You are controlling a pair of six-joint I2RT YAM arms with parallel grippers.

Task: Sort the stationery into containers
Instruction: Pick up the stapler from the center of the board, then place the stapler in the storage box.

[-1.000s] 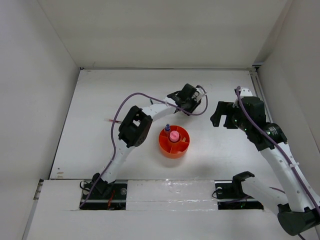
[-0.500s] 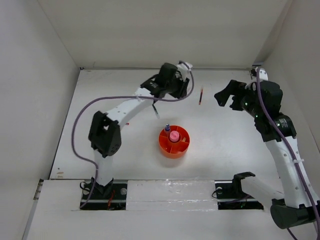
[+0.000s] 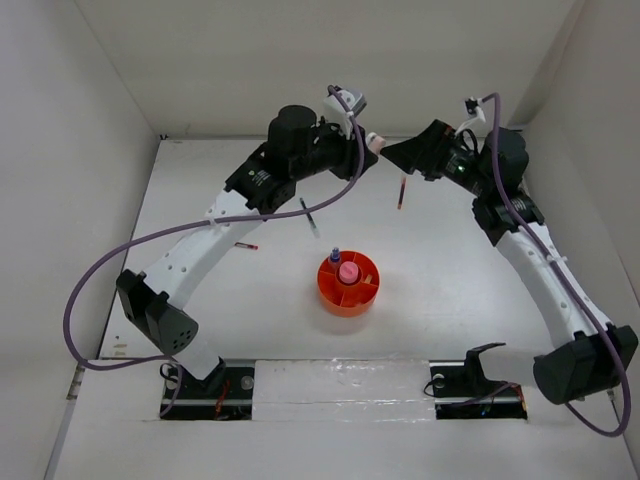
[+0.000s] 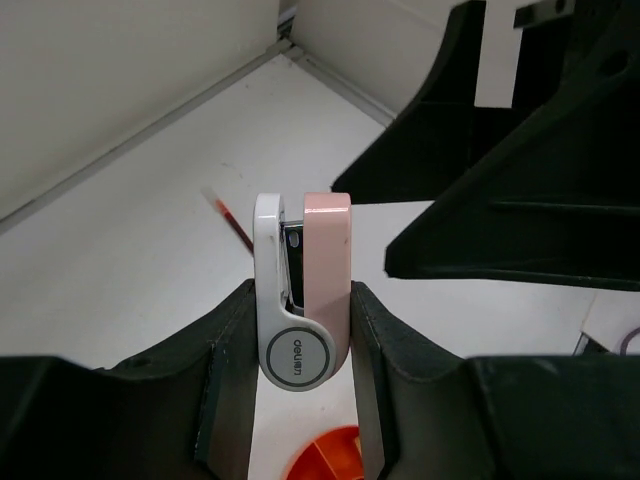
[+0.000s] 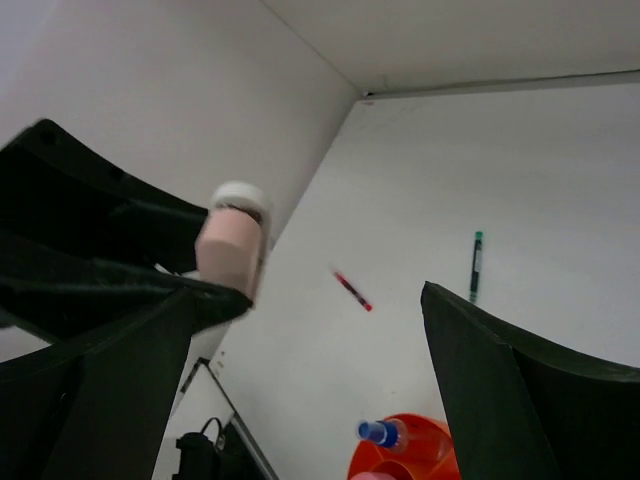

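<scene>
My left gripper (image 3: 366, 140) is shut on a pink-and-white stapler (image 4: 303, 285), held in the air over the back of the table. My right gripper (image 3: 397, 156) is open just right of it, its jaws wide apart (image 5: 320, 390); the stapler (image 5: 228, 245) shows beside its left finger. The orange organiser tray (image 3: 366, 296) holds a pink tube (image 3: 348, 271) in its central cup and a blue-capped bottle (image 3: 335, 254) in an outer compartment. One red pen (image 3: 401, 191), another red pen (image 3: 245, 246) and a dark pen (image 3: 311, 218) lie on the table.
White walls close the table at the back and both sides. Both arms reach over the back half of the table, their grippers nearly meeting. The tray's rim (image 4: 325, 455) shows at the bottom of the left gripper's view. Purple cables hang from both arms.
The left arm has risen and stretched toward the back with the stapler. The right gripper has swung left and up, close to the left gripper. Pens and tray have not moved.
</scene>
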